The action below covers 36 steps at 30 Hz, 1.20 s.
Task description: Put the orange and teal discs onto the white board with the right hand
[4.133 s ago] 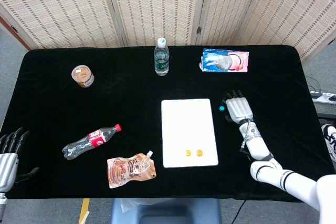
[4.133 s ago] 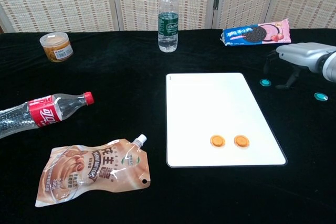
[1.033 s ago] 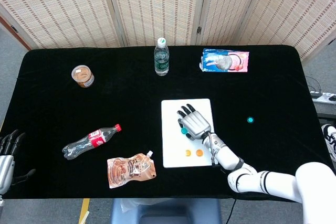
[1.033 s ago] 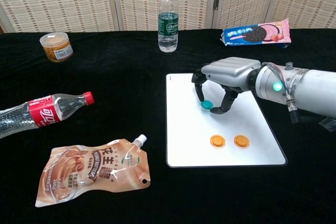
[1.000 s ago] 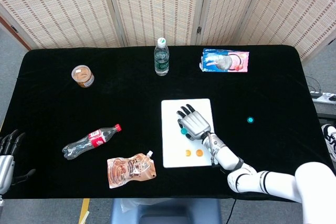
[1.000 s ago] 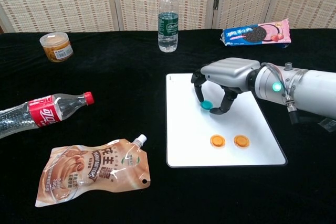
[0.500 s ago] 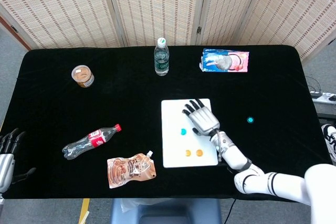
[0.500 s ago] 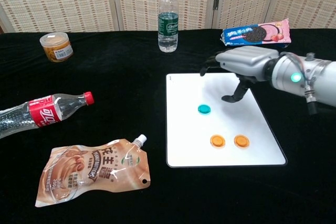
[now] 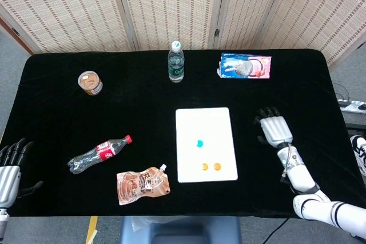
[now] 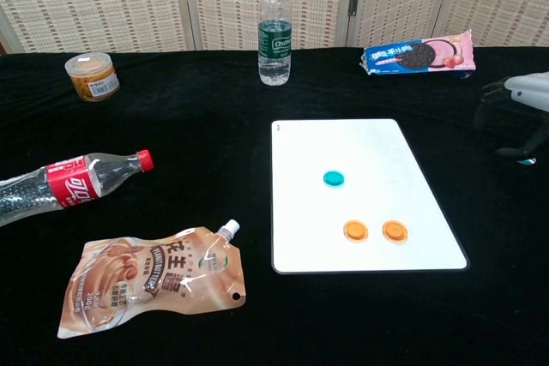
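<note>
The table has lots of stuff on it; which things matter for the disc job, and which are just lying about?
Job: white board, teal disc and two orange discs on it, right hand.

Lying about: water bottle, cola bottle, drink pouch, cookie pack, tub.

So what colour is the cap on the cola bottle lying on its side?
Red; the cola bottle's cap shows best in the chest view.

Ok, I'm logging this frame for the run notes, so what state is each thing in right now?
teal disc: flat on the white board.
two orange discs: flat on the board, side by side, apart.
water bottle: upright, capped.
cola bottle: lying on its side, capped.
drink pouch: lying flat, capped.
jar: upright, lidded.
cookie pack: lying, looks sealed.
right hand: empty, off the board.
left hand: empty, fingers apart.
</note>
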Available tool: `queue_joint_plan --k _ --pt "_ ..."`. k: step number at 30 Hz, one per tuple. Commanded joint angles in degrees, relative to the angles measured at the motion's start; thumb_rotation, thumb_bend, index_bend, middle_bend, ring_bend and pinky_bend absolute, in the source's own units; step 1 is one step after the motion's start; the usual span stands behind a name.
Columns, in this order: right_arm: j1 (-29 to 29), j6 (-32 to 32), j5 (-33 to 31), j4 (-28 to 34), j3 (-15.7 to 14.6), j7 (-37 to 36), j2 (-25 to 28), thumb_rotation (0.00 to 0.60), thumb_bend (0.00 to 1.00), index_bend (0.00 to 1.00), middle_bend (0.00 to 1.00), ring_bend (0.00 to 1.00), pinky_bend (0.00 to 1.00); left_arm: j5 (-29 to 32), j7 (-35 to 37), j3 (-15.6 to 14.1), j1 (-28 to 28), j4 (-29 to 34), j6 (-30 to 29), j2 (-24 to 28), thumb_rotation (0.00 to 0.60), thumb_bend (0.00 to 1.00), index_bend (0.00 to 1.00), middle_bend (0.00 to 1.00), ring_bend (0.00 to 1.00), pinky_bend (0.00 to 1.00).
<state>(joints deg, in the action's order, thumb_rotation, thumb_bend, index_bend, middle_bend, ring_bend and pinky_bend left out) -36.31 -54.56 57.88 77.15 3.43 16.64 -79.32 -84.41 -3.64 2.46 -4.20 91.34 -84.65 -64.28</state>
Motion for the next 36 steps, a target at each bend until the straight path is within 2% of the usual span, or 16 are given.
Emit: queue_joint_plan --k 1,17,36 --pt "1.46 1.16 -0.39 -3.36 -0.26 -2.07 -0.53 0.6 0.39 0.38 0.15 0.03 0.0 -0.08 -0.17 -0.01 -0.09 0.17 0.06 0.04 0.6 0.16 0.0 0.0 0.0 0.0" --pt "1.73 7.44 -0.88 -16.32 2.09 -5.81 -6.05 0.6 0.39 0.41 0.16 0.03 0.0 0.13 -1.34 -0.18 -0.32 1.44 0.46 0.36 0.6 0.16 0.0 0.0 0.0 0.0" --pt "1.85 9.62 -0.32 -20.34 3.5 -4.43 -8.41 0.6 0.39 0.44 0.17 0.04 0.0 0.31 -1.48 -0.3 -0.24 1.57 0.38 0.46 0.6 0.16 0.0 0.0 0.0 0.0"
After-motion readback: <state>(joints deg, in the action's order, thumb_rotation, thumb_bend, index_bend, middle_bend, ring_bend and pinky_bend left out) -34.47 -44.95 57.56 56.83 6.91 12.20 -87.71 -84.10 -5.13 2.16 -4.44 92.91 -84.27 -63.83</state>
